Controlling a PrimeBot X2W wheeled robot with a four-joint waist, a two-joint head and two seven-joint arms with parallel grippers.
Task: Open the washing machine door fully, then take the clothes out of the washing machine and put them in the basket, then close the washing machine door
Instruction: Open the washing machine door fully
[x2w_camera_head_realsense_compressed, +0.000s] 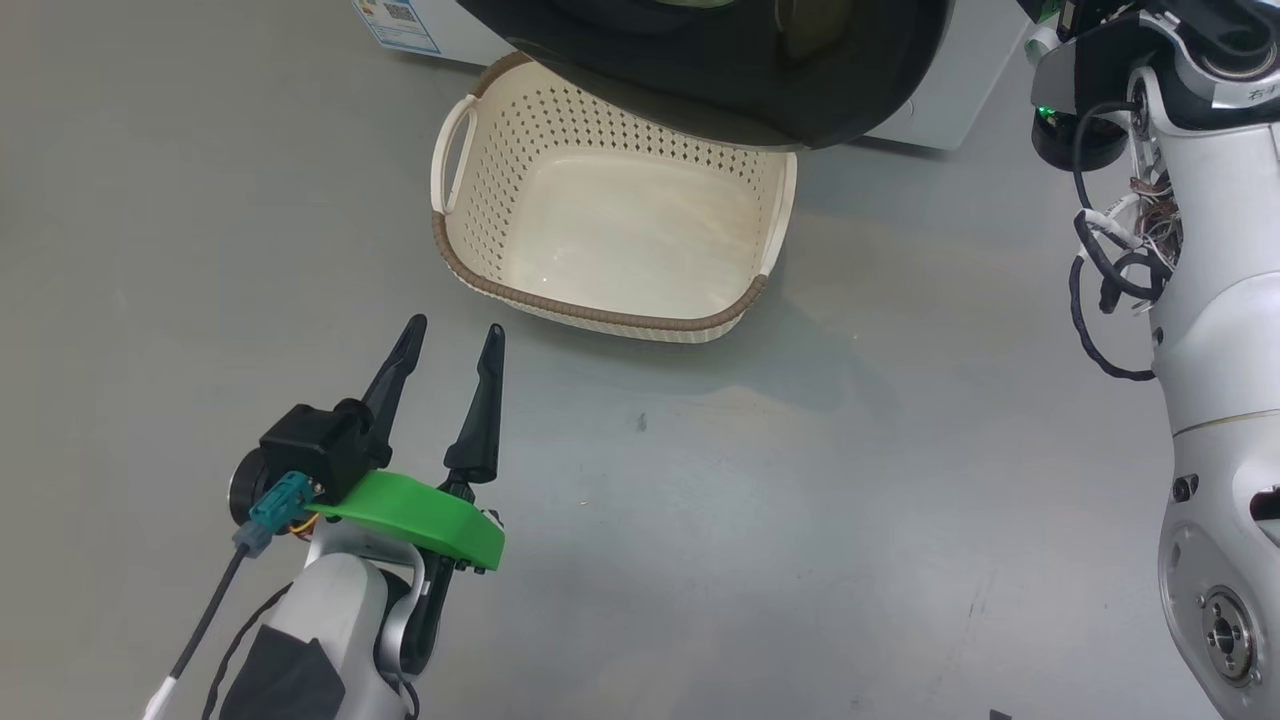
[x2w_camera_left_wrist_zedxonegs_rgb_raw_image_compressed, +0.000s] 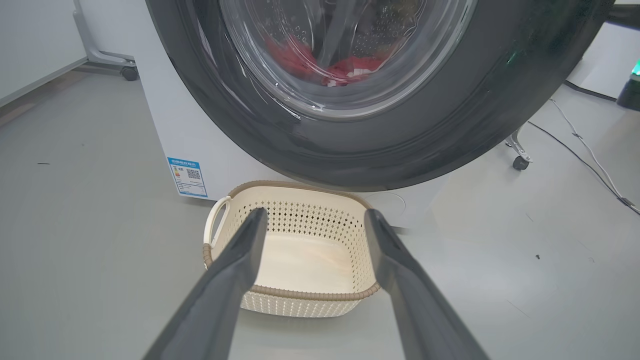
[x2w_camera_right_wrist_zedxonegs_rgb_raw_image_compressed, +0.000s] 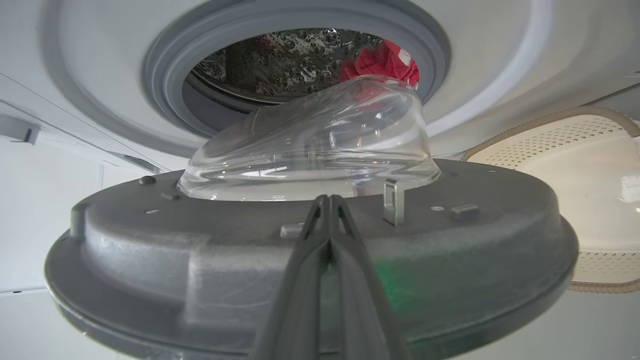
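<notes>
The washing machine door (x2w_camera_right_wrist_zedxonegs_rgb_raw_image_compressed: 150, 260) stands only partly open. In the right wrist view its grey inner face spreads across the lower half of the frame. The right gripper (x2w_camera_right_wrist_zedxonegs_rgb_raw_image_compressed: 327, 200) is at the centre with its two fingers pressed together, nothing visible between them, and the tips lie against that face. Whether they press on it or only rest there I cannot tell.

The likeliest trouble is a slip. The closed tips sit on smooth, sloping plastic just beside the metal latch hook (x2w_camera_right_wrist_zedxonegs_rgb_raw_image_compressed: 393, 202). A push at the wrong angle could skate them off the rim or snag them on the hook.

The glass bowl (x2w_camera_right_wrist_zedxonegs_rgb_raw_image_compressed: 320, 145) bulges up in front of the drum mouth, and the red clothes (x2w_camera_right_wrist_zedxonegs_rgb_raw_image_compressed: 385, 62) lie inside the washing machine (x2w_camera_right_wrist_zedxonegs_rgb_raw_image_compressed: 480, 65) at the upper right. Reaching in before the door is wide would probably knock the fingers against the glass.

The basket (x2w_camera_head_realsense_compressed: 600, 315) is empty and sits on the floor (x2w_camera_head_realsense_compressed: 800, 500) at the top centre of the head view, with the door's black rim overhanging its far side. Depending on how low the rim passes, a swing could clip the basket and shove it away.

The left gripper (x2w_camera_head_realsense_compressed: 452, 335) hangs wide open and empty at the lower left, near the basket but clear of it.
</notes>
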